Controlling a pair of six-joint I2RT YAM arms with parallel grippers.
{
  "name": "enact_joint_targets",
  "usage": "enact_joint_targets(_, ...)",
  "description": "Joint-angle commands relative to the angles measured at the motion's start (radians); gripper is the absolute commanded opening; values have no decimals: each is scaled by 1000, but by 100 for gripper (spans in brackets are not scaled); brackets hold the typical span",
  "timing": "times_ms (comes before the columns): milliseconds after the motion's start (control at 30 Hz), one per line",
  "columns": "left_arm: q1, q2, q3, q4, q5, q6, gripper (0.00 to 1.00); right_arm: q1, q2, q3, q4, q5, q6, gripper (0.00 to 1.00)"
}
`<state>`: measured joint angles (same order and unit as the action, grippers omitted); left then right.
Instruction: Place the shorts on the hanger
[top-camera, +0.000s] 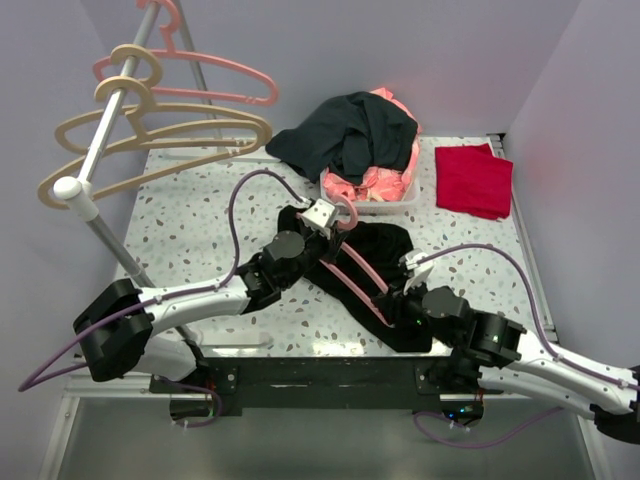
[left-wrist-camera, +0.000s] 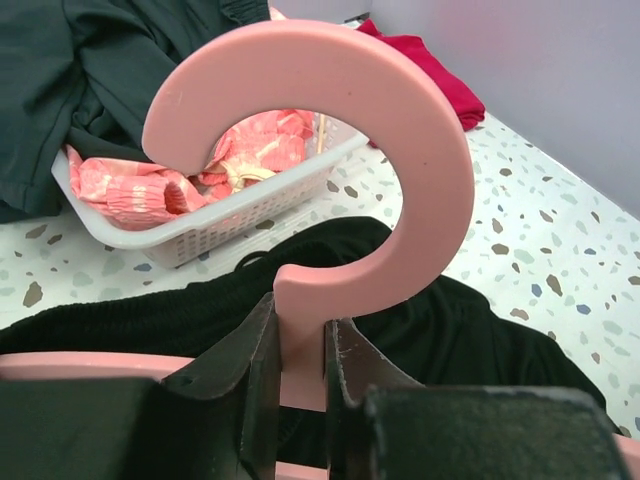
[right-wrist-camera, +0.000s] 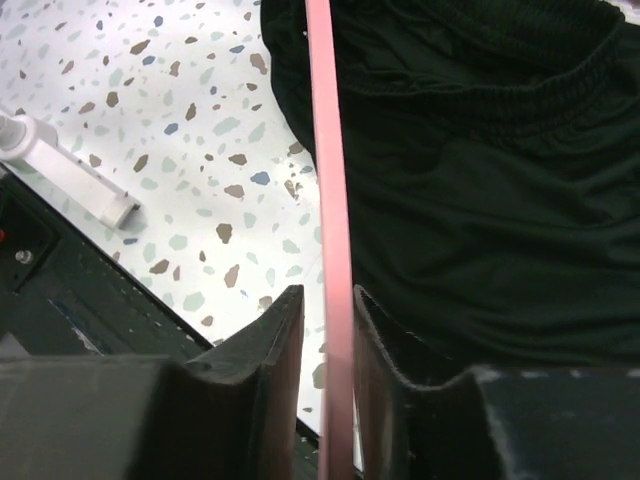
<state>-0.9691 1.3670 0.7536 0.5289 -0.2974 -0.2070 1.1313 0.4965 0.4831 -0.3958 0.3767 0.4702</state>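
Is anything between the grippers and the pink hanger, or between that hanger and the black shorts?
Nothing visible. The left gripper clamps the hanger at the hook's stem, the right gripper straddles one arm loosely, and the hanger is held above the shorts.

1. The top view looks down from above and behind the arm bases, far enough off to take in the whole counter (top-camera: 180, 230).
2. The left wrist view sits behind the left tool (left-wrist-camera: 300, 315), facing low across the counter, very close to the hanger (left-wrist-camera: 425, 150).
3. The right wrist view looks steeply down past the right tool (right-wrist-camera: 328, 295), close over the shorts (right-wrist-camera: 480, 200).
4. All three views share the hanger and shorts.
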Motion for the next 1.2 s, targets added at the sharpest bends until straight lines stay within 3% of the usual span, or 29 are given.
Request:
enact_joint_targets(0, -3, -23, -45, 153, -71, 49, 0, 2, 37, 72, 14, 83, 42, 56)
enact_joint_targets(100, -3, -34, -79, 181, -95, 52, 0, 1, 76, 153, -61, 154, 103, 70)
enact_joint_targets(400, -3, -54, -114, 215, -108, 58, 0, -56, 333, 419, -205, 260, 189, 79)
enact_joint_targets(500, -3, -62, -122, 218, -103, 58, 0, -329, 439, 444, -149, -14, 154, 74)
enact_joint_targets(600, -3, -68, -126, 218, -98, 57, 0, -506, 548, 423, -35, -235, 142, 67)
enact_joint_targets(1033, -5, -101, -145, 224, -106, 60, 0, -630, 990, 503, 207, -266, 177, 57)
enact_joint_targets(1133, -3, -101, -139, 230, -111, 64, 0, -628, 1033, 491, 254, -242, 189, 44)
enact_joint_targets(1167, -3, -101, -137, 240, -117, 64, 0, -630, 1036, 482, 271, -234, 192, 34)
